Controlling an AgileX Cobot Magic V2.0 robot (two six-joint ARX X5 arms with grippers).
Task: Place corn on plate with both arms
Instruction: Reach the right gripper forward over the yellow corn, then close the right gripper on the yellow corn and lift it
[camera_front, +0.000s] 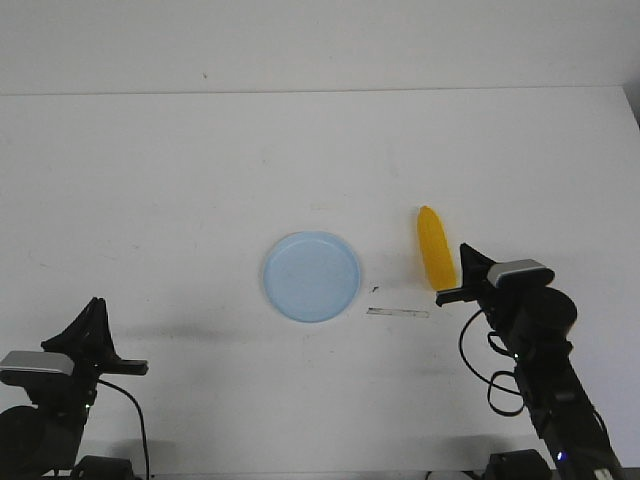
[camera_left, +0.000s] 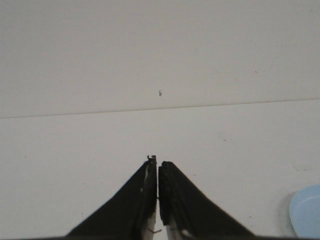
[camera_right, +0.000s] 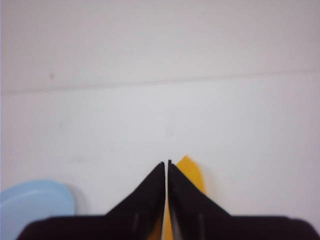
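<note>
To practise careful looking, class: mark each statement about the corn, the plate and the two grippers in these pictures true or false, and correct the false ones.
1. The corn lies on the plate. False: it lies on the table, to the right of the plate and apart from it.
2. The plate has nothing on it. True.
3. The left gripper is wide open. False: its jaws are shut, holding nothing.
4. The right gripper is shut, with the corn just beyond its tips. True.
5. The left gripper is closer to the corn than the right. False: the right gripper is beside the corn.
</note>
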